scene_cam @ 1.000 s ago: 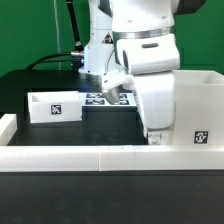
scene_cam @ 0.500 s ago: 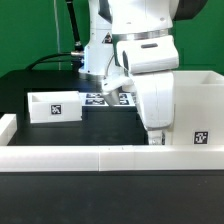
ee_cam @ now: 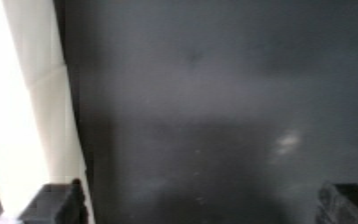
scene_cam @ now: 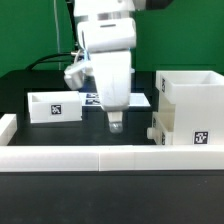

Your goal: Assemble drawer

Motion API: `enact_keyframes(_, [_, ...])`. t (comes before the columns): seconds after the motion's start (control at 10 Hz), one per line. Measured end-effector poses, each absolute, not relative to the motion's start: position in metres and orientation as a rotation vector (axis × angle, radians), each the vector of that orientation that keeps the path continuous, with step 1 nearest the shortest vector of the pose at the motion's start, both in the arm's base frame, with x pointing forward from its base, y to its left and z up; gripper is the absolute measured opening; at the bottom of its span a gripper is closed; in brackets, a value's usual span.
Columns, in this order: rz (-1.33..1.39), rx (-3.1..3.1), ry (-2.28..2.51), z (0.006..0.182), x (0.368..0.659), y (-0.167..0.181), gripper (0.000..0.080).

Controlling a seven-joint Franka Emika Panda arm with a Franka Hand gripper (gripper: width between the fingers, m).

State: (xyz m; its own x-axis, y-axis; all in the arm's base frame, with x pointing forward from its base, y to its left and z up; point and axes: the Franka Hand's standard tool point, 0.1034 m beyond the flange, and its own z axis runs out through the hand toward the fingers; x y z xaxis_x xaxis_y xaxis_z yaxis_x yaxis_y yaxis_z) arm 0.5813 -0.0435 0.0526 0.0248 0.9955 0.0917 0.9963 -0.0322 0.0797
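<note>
The tall white box shell (scene_cam: 190, 105) stands at the exterior view's right with a tag low on its front. A white piece (scene_cam: 158, 127) juts from its lower left side; I cannot tell what it is. One small open-top tray (scene_cam: 55, 105) with a tag stands at the left. My gripper (scene_cam: 116, 125) hangs over the dark table between them, left of the shell, touching nothing. In the wrist view my gripper (ee_cam: 202, 205) is open and empty, both fingertips (ee_cam: 55, 200) wide apart over bare dark table.
Low white border blocks (scene_cam: 110, 158) run along the front and the left edge (scene_cam: 8, 126). The marker board (scene_cam: 92, 98) lies behind the arm. A white surface (ee_cam: 16, 90) fills one side of the wrist view.
The arm has moved to the exterior view's left, away from the box shell, and now hangs over the table between the shell and the tray. The shell is uncovered.
</note>
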Motion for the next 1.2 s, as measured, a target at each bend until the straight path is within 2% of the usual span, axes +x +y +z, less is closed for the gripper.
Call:
enact_keyframes(0.2, [-0.178, -2.288, -2.143, 0.062, 0.562, -0.067, 0.0648])
enact_keyframes(0.5, [-0.159, -2.377, -2.07, 0.077, 0.538, -0.074, 0.0648])
enact_keyframes(0.9, [-0.158, -2.448, -1.974, 0.075, 0.537, -0.074, 0.0648])
enact_keyframes(1.2, [-0.195, -2.677, -1.603, 0.063, 0.521, -0.091, 0.0648])
